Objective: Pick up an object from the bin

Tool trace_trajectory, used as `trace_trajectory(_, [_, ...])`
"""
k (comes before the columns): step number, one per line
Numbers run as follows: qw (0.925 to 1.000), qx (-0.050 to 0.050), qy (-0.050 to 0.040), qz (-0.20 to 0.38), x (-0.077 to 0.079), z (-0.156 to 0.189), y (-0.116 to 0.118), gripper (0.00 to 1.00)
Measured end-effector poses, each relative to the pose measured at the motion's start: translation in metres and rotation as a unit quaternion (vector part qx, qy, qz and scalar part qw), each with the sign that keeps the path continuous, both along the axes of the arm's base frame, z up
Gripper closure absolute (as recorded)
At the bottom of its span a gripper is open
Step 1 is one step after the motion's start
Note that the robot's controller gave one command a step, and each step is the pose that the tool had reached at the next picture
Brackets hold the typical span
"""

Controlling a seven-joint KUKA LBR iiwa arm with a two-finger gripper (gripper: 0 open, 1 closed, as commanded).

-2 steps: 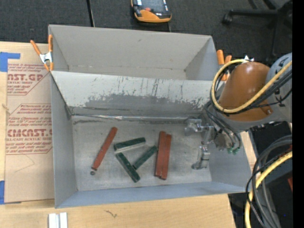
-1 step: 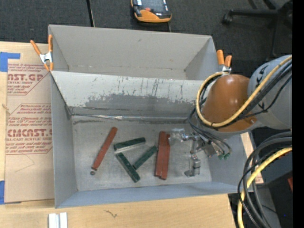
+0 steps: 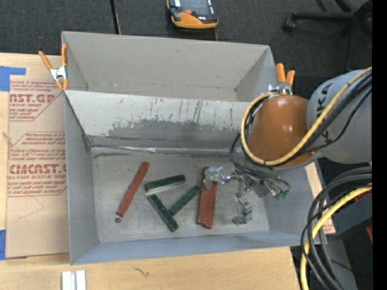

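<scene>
My gripper is low over the right part of the bin floor and stands open, nothing between its fingers. One metal fingertip is at the top end of a short red-brown flat bar that lies nearly upright in the view. The other fingertip is over bare floor to the right of that bar. Just left of the bar a dark green stick lies slanted.
Further left lie two more dark green sticks, their left ends close together near a pale strip. A long red-brown rod lies slanted at the left of the floor. The arm's orange dome and cables hang over the bin's right wall.
</scene>
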State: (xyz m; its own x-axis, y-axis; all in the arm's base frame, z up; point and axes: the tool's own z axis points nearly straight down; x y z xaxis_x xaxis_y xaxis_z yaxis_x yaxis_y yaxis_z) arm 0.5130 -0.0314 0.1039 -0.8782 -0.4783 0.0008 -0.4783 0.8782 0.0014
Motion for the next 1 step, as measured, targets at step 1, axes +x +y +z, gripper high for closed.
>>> trace_trajectory(1, [1.0000,0.000,-0.0014,0.008,0.0025,0.0078,0.0215,0.00])
